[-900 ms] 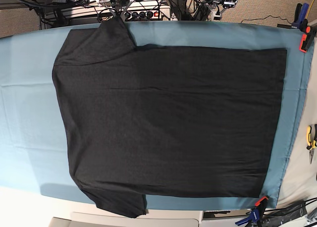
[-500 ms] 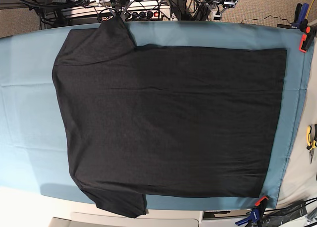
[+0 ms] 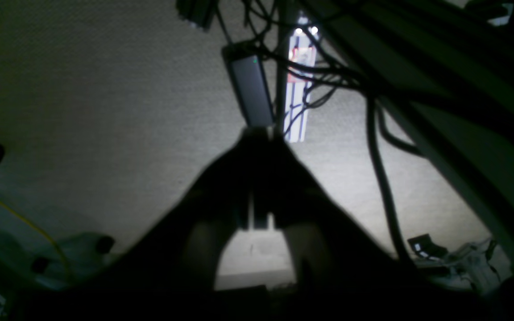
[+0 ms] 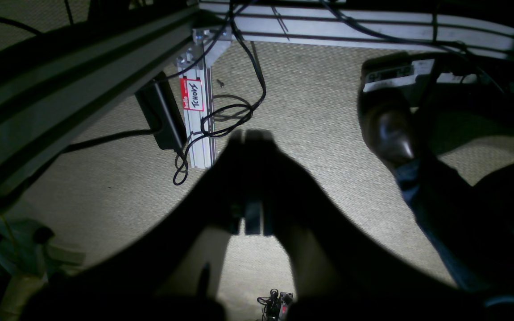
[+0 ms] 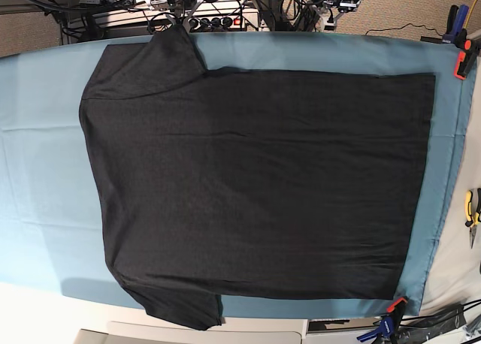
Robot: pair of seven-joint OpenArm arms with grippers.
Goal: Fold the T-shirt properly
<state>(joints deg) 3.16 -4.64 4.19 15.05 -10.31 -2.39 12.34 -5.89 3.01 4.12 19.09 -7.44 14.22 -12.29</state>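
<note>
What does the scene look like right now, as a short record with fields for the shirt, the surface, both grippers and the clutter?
garment: black T-shirt, spread flat, unfolded, plain side up
sleeves: one at the top left, one at the bottom left of the base view
surface: teal table cloth, held by clamps at the right corners
left gripper: shut, holding nothing, at table level, pointing at the carpet
right gripper: shut, holding nothing, also pointing at the carpet
clutter: pliers at the right edge
fold progress: not started
</note>
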